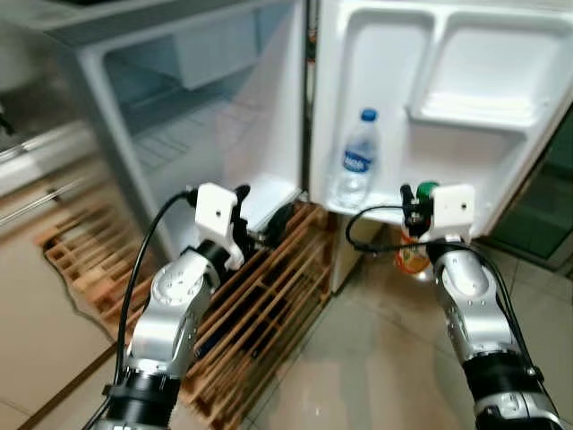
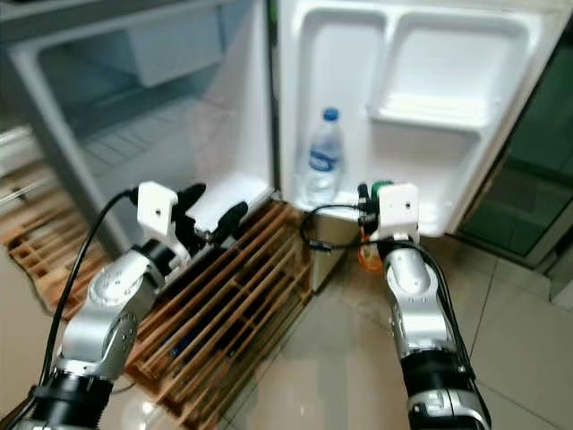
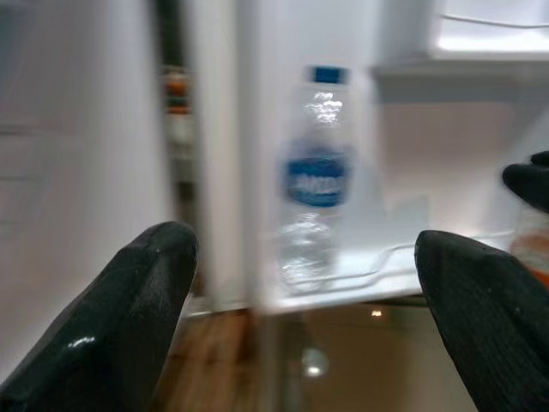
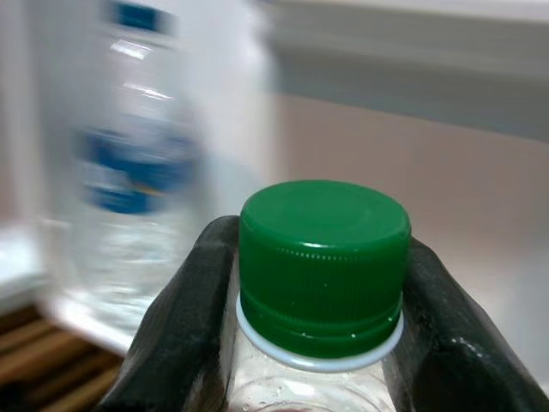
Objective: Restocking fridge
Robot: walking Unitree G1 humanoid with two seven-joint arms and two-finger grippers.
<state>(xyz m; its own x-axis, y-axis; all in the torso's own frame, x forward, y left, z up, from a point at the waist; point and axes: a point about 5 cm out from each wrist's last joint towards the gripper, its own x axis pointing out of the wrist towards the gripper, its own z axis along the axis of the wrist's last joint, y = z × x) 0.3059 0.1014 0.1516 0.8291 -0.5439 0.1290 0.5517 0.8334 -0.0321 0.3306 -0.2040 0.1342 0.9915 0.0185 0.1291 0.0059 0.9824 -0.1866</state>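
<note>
In right claw [image 4: 322, 326], green-capped bottle [image 4: 322, 266]

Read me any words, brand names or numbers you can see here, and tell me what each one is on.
None can be read.
Water bottle in the fridge door shelf: blue label, lettering too blurred.
Green-capped bottle in the right gripper: no text visible on its cap.

Glossy white plastic fridge door [image 1: 501, 54], slatted wooden pallet [image 1: 269, 296], ribbed green plastic cap [image 4: 322, 257].
</note>
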